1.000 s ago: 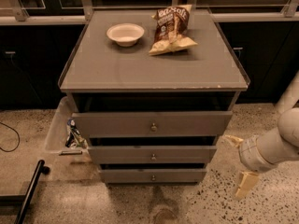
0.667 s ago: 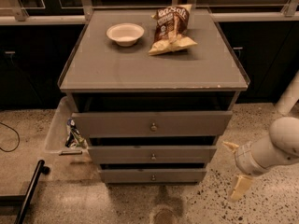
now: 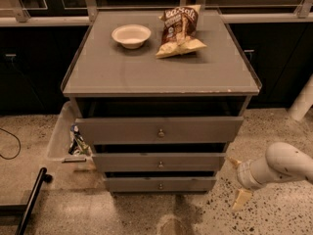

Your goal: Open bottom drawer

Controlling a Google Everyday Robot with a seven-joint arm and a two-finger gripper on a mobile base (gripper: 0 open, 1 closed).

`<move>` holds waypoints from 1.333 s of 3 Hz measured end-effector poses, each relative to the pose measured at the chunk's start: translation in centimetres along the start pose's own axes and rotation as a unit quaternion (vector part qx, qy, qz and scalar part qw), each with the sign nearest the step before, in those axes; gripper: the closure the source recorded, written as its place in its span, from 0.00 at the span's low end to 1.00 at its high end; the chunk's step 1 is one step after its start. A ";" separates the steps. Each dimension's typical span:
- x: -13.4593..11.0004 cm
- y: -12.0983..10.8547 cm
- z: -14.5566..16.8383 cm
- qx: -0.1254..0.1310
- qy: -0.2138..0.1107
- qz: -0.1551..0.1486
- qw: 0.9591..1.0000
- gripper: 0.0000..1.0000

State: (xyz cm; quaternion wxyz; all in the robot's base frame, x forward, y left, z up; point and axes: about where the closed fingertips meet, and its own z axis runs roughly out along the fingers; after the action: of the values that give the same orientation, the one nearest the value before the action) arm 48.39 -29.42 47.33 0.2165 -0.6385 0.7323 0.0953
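Observation:
The bottom drawer (image 3: 160, 184) is the slimmest grey front, lowest on the cabinet (image 3: 161, 77), with a small round knob (image 3: 160, 185) at its centre. It sits a little further back than the two wider fronts above, the middle drawer (image 3: 160, 162) and the top drawer (image 3: 159, 130). My gripper (image 3: 237, 180) is low at the right, just beside the cabinet's right edge at the height of the lower two drawers. Its pale fingers (image 3: 241, 199) are spread apart and hold nothing. It does not touch the knob.
A white bowl (image 3: 131, 35) and a chip bag (image 3: 180, 31) lie on the cabinet top. A clear bin (image 3: 63, 133) with small items stands at the cabinet's left. A black bar (image 3: 32, 199) lies on the speckled floor at lower left. Dark cabinets line the back.
My arm has moved left and down, bringing the gripper closer to the cabinet's right side. The drawers have not moved.

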 end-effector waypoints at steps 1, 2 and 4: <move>3.0 -0.8 4.9 0.032 -0.007 -0.055 0.998 0.00; 3.0 -0.7 5.0 0.031 -0.007 -0.055 0.998 0.00; 3.6 0.2 11.5 -0.002 -0.024 -0.038 0.999 0.00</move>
State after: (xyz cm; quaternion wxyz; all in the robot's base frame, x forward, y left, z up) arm 50.08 -27.78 35.51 0.2363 -0.6637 0.7021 0.1040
